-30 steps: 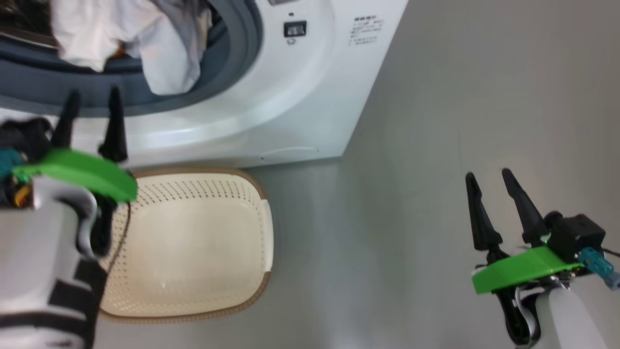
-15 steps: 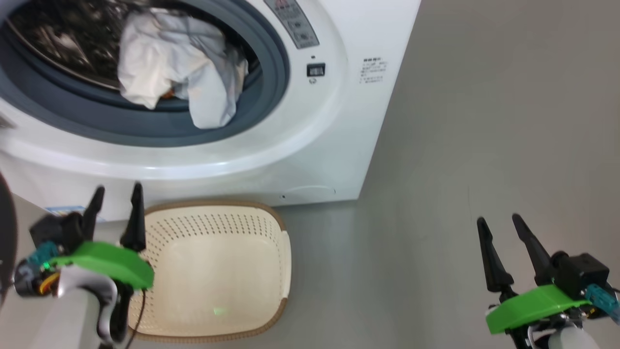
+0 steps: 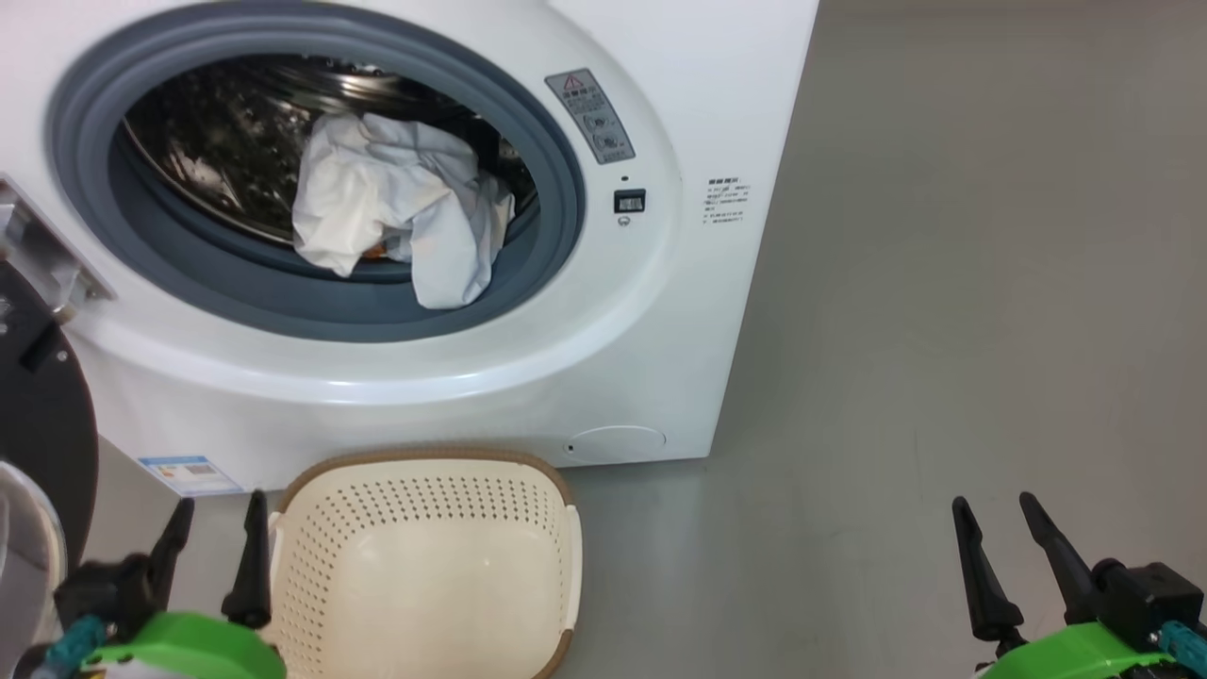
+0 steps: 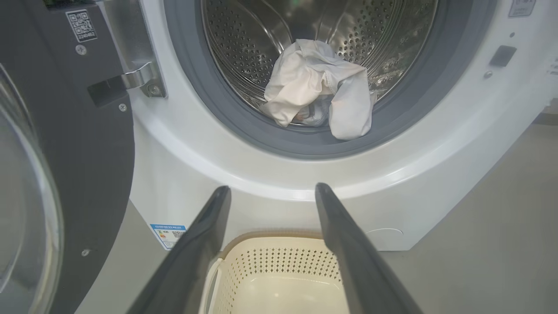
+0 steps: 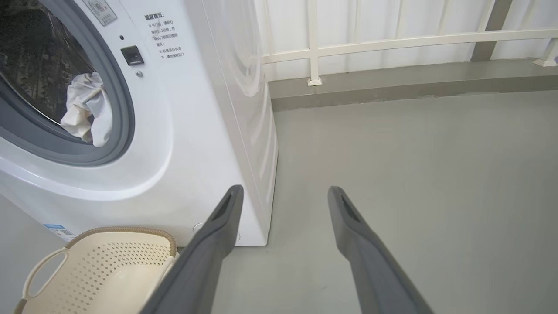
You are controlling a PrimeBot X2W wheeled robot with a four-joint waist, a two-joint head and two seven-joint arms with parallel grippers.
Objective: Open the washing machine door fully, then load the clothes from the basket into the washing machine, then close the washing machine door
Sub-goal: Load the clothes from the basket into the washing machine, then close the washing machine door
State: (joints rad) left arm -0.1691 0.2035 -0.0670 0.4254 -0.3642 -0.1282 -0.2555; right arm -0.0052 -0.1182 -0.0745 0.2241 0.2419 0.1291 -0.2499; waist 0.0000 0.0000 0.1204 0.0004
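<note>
Inside the steel drum (image 3: 217, 141) of the washing machine (image 3: 679, 311), the clothes (image 3: 396, 217) lie as a white bundle, one fold hanging over the grey gasket (image 3: 311, 319), while the washing machine door (image 3: 42, 415) stands swung open at the left. On the grey floor (image 3: 943, 283) just before the machine sits the basket (image 3: 424, 459); the left gripper (image 3: 220, 502) hovers beside its left rim and the right gripper (image 3: 992, 502) well to its right, each with fingers parted wide and free.

the washing machine (image 3: 660, 358) bears a chinese notice (image 5: 165, 37) and warning triangle (image 3: 572, 83) (print illegible).
</note>
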